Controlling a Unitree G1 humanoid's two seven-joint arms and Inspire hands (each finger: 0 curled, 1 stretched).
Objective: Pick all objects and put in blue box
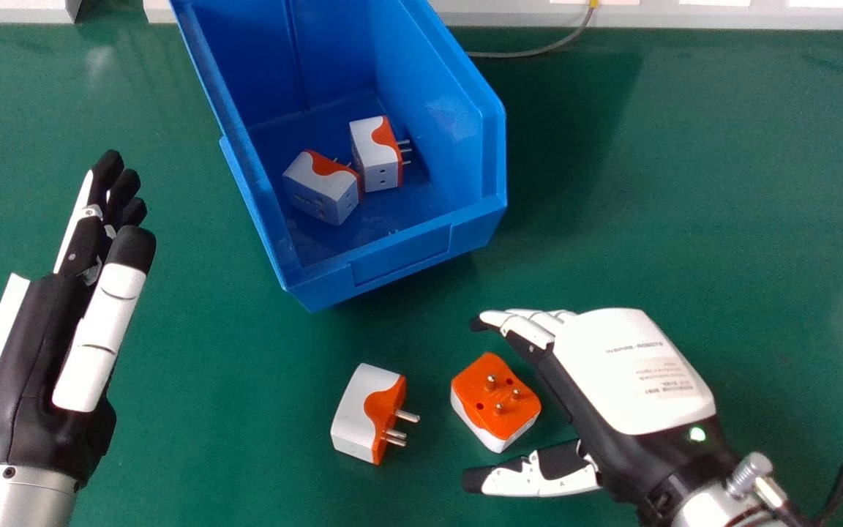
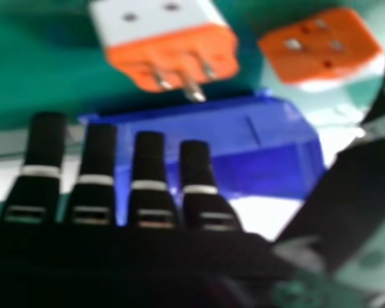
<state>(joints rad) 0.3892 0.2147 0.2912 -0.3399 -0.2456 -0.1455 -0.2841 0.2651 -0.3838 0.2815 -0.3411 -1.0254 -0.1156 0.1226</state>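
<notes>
Orange face and pins upward, the nearer-right adapter (image 1: 491, 406) lies on the green surface (image 1: 246, 468) between the thumb and fingers of your right hand (image 1: 630, 373). That hand is open: the thumb sits at the adapter's 5 o'clock, the fingers reach past its 12 o'clock, and neither grips. This spacing appears to leave clearance for closing on the white side walls, away from the pins.

At the first adapter's 9 o'clock, locate the second adapter (image 1: 363, 413), pins directed to 3 o'clock. Judge it the follow-on pick; its pins could catch a finger, so grip the body.

Your left hand (image 1: 34, 351) is well apart at 10 o'clock from the second adapter, open, fingers straight, probably parked clear of the transfer path.

Farther out, at 11 o'clock from the first adapter, stands the blue box (image 1: 399, 256). Its low front wall faces you, which should shorten the lift. Inside, a left boxed adapter (image 1: 319, 190) rests against or just beside a right boxed adapter (image 1: 377, 157).
</notes>
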